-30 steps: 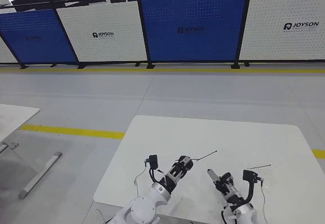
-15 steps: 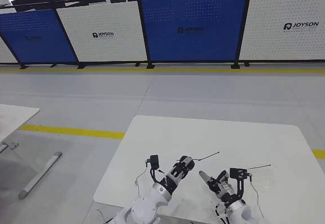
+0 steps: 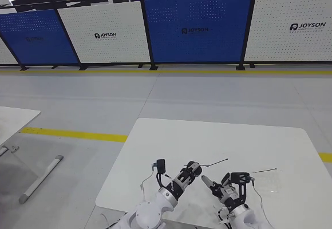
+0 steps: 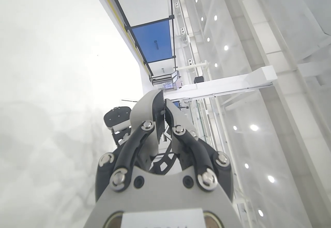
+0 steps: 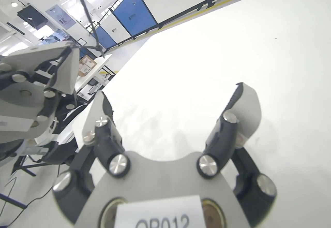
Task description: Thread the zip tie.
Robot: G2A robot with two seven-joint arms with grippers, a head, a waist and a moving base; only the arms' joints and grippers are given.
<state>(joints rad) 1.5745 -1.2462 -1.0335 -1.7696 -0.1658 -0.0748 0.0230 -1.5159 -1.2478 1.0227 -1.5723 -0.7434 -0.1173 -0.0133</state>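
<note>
Left gripper (image 3: 196,166): low in the top view, a little right of the middle, over the near part of the counter (image 3: 240,134).
Left jaws: pinched shut, pads almost touching, with a small black bit of the zip tie (image 3: 213,163) squeezed between the tips.
Zip tie: thin and black, sticking out of the left jaws, slanting up and to the right in the top view, with the free end pointing toward the middle of the counter.
Right gripper (image 5: 172,92): low in the top view, just right of the left gripper, close to it but not touching.
Right jaws: wide open, with bare white counter in the gap between the two pads.
Right jaws and zip tie: apart, with the tie held up beside the open jaws, not between them.
Second tie (image 3: 265,170): another thin black strip, lying flat on the counter, to the right of both grippers in the top view and well apart from the jaws.
Counter: white, with round corners, across the lower half of the top view.
Floor (image 3: 97,103): grey, with a yellow line, behind the counter.
Panels (image 3: 197,28): blue and white, along the top of the frame.
</note>
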